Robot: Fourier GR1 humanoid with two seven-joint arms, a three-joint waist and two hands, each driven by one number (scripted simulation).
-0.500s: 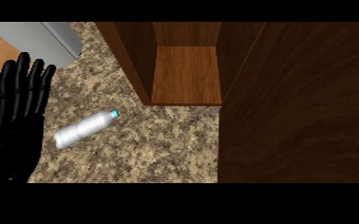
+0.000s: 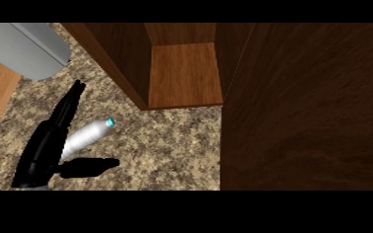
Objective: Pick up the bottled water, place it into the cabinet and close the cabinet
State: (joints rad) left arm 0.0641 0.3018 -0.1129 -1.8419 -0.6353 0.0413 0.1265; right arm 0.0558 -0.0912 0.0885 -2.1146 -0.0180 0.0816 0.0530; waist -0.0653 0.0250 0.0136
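Now we see our left hand [image 2: 45,150] low at the left, turned edge-on, its fingers stretched straight toward the upper right and its thumb [image 2: 89,167] held out to the right, so the hand is spread apart and grips nothing. Just right of the fingers, above the thumb, the water bottle [image 2: 85,137] lies tilted on the speckled worktop [image 2: 175,148], its teal cap pointing up and right. Beyond the fingertips, farther right, stands the open wooden cabinet [image 2: 186,74].

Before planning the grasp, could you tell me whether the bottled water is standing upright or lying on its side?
Lying on its side: the bottled water rests lengthwise on the counter, its blue cap pointing toward the cabinet.
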